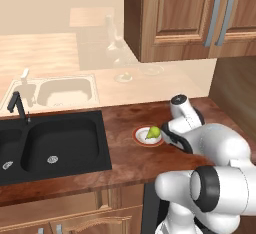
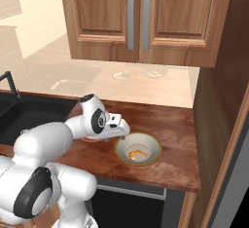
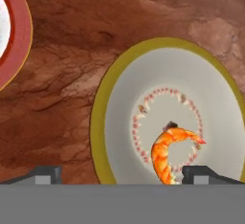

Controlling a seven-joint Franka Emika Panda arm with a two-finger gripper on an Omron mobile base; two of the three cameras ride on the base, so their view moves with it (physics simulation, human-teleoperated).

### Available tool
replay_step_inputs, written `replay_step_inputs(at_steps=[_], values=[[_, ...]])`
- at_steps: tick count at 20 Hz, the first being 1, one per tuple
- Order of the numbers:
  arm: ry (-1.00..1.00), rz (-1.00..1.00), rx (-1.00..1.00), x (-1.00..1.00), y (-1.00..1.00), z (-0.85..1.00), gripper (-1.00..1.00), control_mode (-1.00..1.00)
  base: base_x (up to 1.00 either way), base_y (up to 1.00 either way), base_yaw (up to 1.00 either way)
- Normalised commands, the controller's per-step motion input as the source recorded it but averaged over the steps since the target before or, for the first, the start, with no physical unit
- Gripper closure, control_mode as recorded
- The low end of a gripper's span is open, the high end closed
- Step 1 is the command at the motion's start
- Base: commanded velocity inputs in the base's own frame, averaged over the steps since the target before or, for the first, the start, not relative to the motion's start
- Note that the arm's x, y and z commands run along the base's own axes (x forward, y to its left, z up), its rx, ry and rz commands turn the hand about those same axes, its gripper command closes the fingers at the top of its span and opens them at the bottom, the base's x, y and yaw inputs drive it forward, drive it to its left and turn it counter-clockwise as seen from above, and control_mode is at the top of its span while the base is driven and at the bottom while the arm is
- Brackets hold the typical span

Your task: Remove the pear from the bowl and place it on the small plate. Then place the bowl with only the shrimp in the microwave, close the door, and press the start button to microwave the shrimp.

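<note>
The yellow-green pear [image 1: 154, 133] lies on the small plate [image 1: 145, 139], a white one with a red rim, on the wooden counter. Just right of the plate sits the cream bowl [image 2: 151, 146] with its gold rim, holding only the orange shrimp [image 2: 137, 153]. In the hand view the shrimp [image 3: 168, 157] curls in the bowl [image 3: 215, 108], and the plate's red rim [image 3: 16, 36] shows at the left edge. My gripper [image 3: 123, 175] hangs open just above the bowl's near-left rim, with nothing between its fingers. From the right base view the gripper [image 2: 121, 137] points down at the bowl's left edge. The microwave and its door are out of view.
A black double sink [image 1: 60, 145] with a dark faucet [image 1: 17, 105] fills the counter's left part. Wooden wall cabinets [image 2: 141, 17] hang above. A tall dark wood panel [image 2: 219, 100] closes off the right side, close to the bowl. The counter's front edge [image 2: 146, 185] runs near the bowl.
</note>
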Motion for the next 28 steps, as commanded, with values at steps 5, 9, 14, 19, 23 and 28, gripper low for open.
replay_step_inputs(at_steps=[5,9,14,19,23,28], values=[[0.09,-0.02,0.0,0.09,0.0,-0.3,-1.0,-1.0,0.0,0.0,0.0],[0.11,0.0,-0.01,0.09,0.0,-0.32,-1.0,-1.0,0.0,0.0,0.0],[0.1,0.0,-0.01,0.08,0.0,-0.27,-1.0,-1.0,0.0,0.0,0.0],[0.05,0.0,0.0,0.0,0.0,-0.16,-1.0,-1.0,0.0,0.0,0.0],[0.07,0.0,0.0,0.0,0.0,-0.21,1.0,-1.0,0.0,0.0,0.0],[0.07,0.0,0.0,0.0,-0.05,-0.23,1.0,-1.0,0.0,0.0,0.0]])
